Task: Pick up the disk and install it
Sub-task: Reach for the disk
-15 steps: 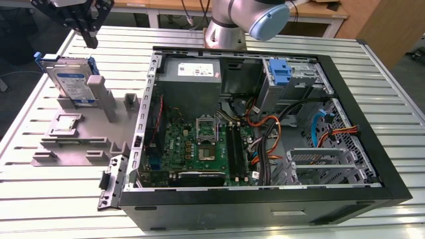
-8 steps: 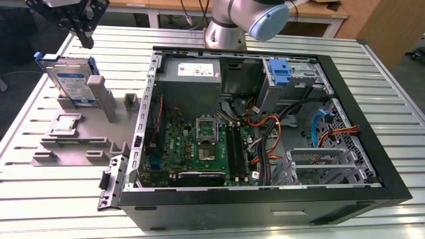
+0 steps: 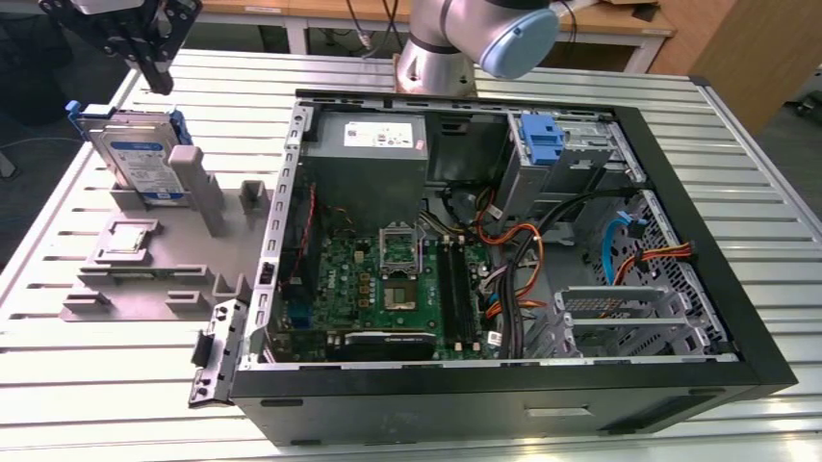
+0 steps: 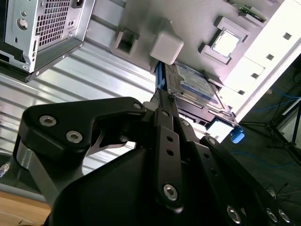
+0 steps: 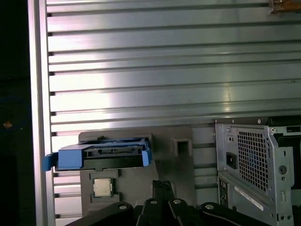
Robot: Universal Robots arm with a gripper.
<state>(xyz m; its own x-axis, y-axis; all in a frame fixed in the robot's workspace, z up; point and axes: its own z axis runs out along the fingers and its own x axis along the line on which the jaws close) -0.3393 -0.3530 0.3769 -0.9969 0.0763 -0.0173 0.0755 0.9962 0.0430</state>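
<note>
You have the gripper (image 3: pixel 160 81) high at eleven o'clock in the exterior view, directly above the disk (image 3: pixel 139 159) and clear of it. Its fingers look drawn narrow together, with nothing between them. The disk stands on edge at ten o'clock in a slot of the grey stand (image 3: pixel 173 260), label facing the camera. I judge it is propped this way so that its upper edge is free for a grip from above. The stand rests on the slatted surface (image 3: pixel 103 375) at nine o'clock from the open computer case (image 3: pixel 514 390), just beside it. The case lies on its side with the panel off, which leaves its inside reachable from overhead. At one o'clock within it an upright blue latch (image 3: pixel 544 144) stands with no drive in it. A processor chip (image 3: pixel 125 241) lies in its own recess of the stand, apart from the disk.

In the second wrist view the fingers (image 4: pixel 162 120) run out side by side to one tip that lines up with the disk (image 4: pixel 195 84) beyond. A square grey post (image 4: pixel 166 47) of the stand braces the disk at one end.

In the first wrist view you see the disk (image 5: pixel 113 151) edge-on, with blue rails (image 5: pixel 70 157) wrapping its ends, likely as guides for a bay. The fingertips (image 5: pixel 157 188) sit close together, short of it, with the case (image 5: pixel 254 160) off to one side.
</note>
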